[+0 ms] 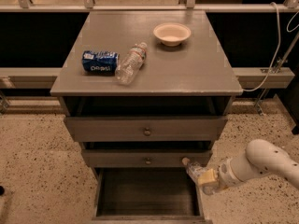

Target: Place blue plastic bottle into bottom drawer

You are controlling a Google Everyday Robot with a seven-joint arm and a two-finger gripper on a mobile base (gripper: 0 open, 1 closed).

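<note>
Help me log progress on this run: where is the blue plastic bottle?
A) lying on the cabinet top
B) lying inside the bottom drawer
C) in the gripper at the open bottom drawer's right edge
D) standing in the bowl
C: the blue plastic bottle is held in the gripper at the right edge of the open bottom drawer; the slimmer bottle on the cabinet top is a different one.

"pepsi" (white lettering) on blue can (pixel 100 62)
</note>
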